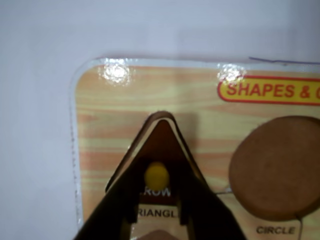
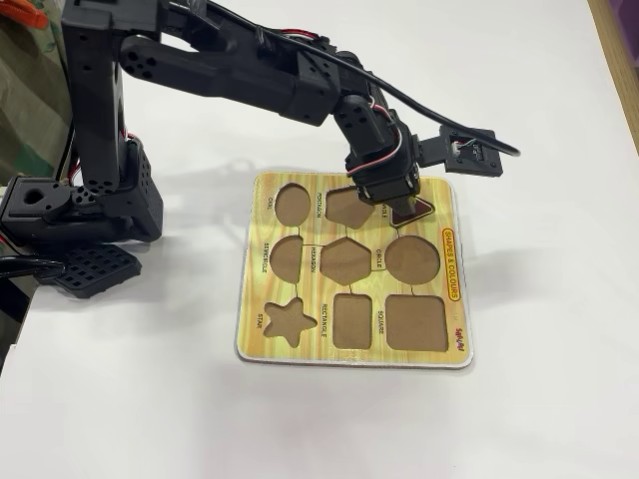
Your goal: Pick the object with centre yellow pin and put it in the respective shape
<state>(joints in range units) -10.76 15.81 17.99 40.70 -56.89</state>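
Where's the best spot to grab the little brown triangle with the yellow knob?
Probably by the yellow knob. The triangle is flat and sits low at its recess in the board, so its edges give little to pinch, and the knob is the only part sticking up. Come straight down from above, one finger on each side, as the gripper is doing now.

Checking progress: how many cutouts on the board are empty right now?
8. Top row: oval, pentagon. Middle: semicircle, hexagon, circle. Bottom: star, rectangle, square. The tool and triangle piece hide anything beneath them.
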